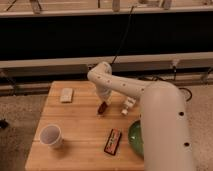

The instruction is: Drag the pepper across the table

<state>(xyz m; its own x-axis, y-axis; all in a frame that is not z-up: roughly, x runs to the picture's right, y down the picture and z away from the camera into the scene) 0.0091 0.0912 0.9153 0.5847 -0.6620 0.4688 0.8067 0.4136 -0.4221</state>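
The pepper is a small dark red-brown oblong lying near the middle of the light wooden table. My gripper comes down from the white arm right over the pepper and is shut on it, its tip hiding the pepper's upper end. The arm reaches in from the lower right and covers the table's right side.
A white paper cup stands at the front left. A pale sponge-like block lies at the back left. A flat red-and-black packet lies at the front centre, beside a green bowl partly hidden by the arm.
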